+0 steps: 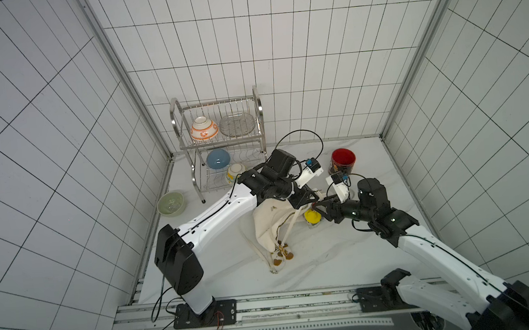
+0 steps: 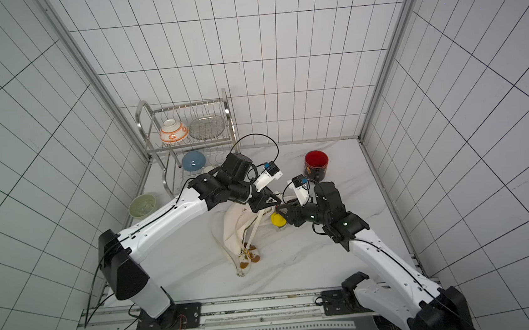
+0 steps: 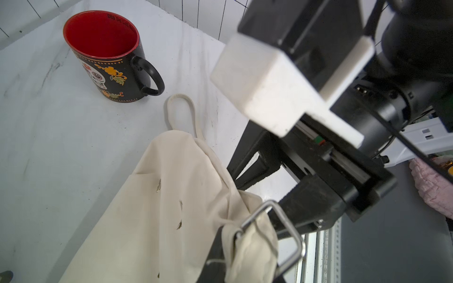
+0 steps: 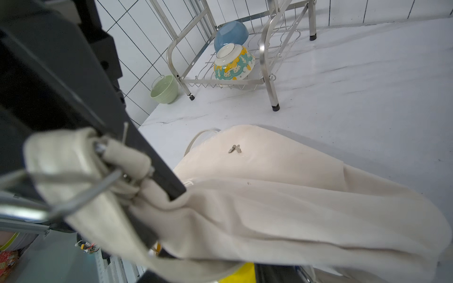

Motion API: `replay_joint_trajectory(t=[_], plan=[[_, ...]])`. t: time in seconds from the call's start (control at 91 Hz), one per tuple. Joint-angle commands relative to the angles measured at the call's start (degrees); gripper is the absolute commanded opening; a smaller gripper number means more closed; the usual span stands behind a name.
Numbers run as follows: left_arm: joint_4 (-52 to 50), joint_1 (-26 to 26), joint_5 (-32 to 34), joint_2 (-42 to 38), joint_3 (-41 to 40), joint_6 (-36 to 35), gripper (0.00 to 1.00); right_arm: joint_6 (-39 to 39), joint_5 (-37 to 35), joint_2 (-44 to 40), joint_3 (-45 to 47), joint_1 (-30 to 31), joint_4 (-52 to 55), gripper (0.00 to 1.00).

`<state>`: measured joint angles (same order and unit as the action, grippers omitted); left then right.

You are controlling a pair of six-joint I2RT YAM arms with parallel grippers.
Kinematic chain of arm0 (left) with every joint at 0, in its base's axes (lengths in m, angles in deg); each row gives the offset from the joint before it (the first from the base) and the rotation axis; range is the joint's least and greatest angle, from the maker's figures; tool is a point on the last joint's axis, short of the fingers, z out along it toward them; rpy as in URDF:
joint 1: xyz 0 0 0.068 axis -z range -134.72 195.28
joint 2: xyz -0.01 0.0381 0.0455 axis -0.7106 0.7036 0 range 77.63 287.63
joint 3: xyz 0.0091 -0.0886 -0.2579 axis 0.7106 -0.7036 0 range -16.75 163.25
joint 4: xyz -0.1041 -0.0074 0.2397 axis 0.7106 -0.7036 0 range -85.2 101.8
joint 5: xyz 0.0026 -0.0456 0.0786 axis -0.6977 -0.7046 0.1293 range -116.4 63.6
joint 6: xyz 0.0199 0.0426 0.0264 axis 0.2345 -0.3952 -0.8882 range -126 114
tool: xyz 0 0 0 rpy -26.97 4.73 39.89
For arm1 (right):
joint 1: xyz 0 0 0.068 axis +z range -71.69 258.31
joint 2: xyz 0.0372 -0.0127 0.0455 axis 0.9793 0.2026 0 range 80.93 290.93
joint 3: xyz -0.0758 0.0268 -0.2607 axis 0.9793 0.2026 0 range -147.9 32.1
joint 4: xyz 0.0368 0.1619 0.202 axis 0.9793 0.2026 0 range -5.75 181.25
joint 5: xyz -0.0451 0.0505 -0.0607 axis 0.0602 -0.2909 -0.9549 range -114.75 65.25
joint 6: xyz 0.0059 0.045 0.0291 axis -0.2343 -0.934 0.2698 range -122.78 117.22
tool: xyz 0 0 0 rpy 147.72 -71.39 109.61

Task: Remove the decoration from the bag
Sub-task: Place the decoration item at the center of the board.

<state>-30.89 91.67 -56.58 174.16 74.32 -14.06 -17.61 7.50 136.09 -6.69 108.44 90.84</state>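
Right wrist view: a black finger of the left gripper is clamped on a bunched corner of the bag, right where a metal ring threads through the cloth, so that hand is closed on the fabric. My right gripper sits just beside it. In the left wrist view its fingers stand apart with nothing pinched between them, as far as I can see. The bag's far end is lifted off the marble table while the rest trails toward me, flat and rumpled. Now the job itself: a yellow object sits just under the right hand; I can't tell what it is, though it may be the decoration. It looks attached, close to both hands, so I take it nothing is removed yet and the whole task is left. The left arm stretches long across the table with its wrist tipped down. The right arm is folded at the elbow, forearm about level, aimed at the left hand.
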Motion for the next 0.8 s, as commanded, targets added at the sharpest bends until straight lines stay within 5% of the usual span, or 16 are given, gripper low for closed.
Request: replay_joint_trajectory(t=[0.0, 0.363, 0.792], plan=[[-3.0, 1.3, 0.4, 0.7, -1.1, -4.0, 0.0, 0.7, 2.5, -0.3, -3.4, -1.3, 1.7, 0.48], [-5.3, 2.1, 7.6, 3.5, -0.2, -5.9, 0.0, -0.3, 7.1, -1.8, -4.0, -1.6, 0.0, 0.56], [-5.0, 1.5, 14.1, 3.4, 0.7, -2.9, 0.0, 2.8, 3.8, -3.8, -1.7, -5.1, 4.4, 0.56]])
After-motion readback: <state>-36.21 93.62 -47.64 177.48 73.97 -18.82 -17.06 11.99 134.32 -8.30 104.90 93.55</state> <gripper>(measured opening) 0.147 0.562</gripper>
